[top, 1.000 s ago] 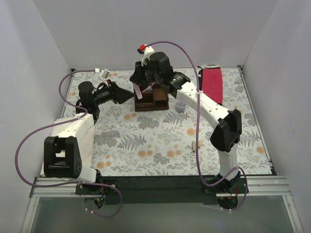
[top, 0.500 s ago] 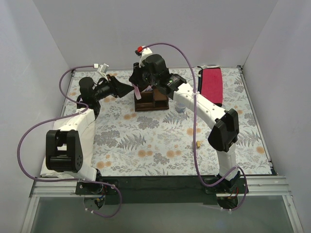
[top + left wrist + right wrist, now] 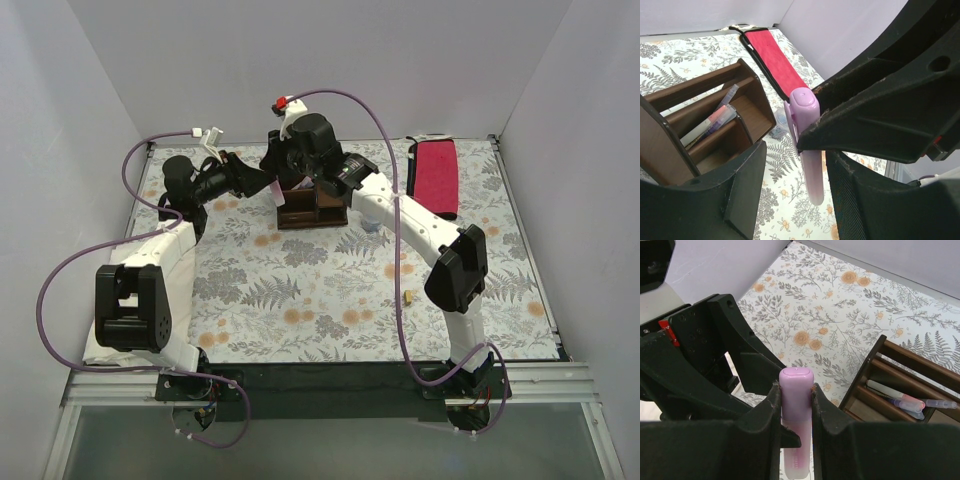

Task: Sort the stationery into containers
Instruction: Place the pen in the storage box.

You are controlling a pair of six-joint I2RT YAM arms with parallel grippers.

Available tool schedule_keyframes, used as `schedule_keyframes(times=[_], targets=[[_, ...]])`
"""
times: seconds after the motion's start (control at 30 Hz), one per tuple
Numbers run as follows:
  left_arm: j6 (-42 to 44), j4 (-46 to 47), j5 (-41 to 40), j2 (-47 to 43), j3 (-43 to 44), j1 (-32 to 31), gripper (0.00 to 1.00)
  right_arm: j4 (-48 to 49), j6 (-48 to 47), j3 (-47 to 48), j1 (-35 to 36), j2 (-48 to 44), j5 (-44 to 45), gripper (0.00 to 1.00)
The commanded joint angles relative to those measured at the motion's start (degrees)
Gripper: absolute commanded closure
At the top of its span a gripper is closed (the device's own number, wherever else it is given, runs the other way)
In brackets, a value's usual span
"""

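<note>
Organiser [image 3: 312, 207] has pens [image 3: 895, 397] lying in one compartment, with the marker [image 3: 796, 410] just left of it. Cup [image 3: 372, 226] sits just beside its right front corner. Cloth [image 3: 436, 177] lies well to its right, block [image 3: 408, 296] well in front and right.

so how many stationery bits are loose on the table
2: a yellowish block by the right arm's elbow, and a bluish cup just right of the organiser. The arms may hide more.
</note>
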Motion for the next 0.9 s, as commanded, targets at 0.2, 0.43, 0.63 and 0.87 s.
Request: schedule_keyframes(times=[0.2, 0.43, 0.63, 0.87], targets=[[-0.55, 0.55, 0.66, 0.28, 1.83, -0.62, 0.65, 1.99, 0.56, 3.75, 0.57, 1.48, 0.85, 0.99], [-0.82, 1.95, 1.72, 0.63, 1.56, -0.71, 0.97, 2.08, -0.84, 3.75, 0.57, 1.4, -0.55, 0.87], [3.39, 1.43, 5.48, 0.98, 2.18, -0.62, 1.0, 2.17, -7.17, 0.07, 0.31, -4.66, 2.7, 0.19], [15.06, 5.1, 15.32, 5.9, 2.97, -0.97, 1.0, 1.99, -11.12, -14.69, -2.94, -18.81, 4.37, 0.14]])
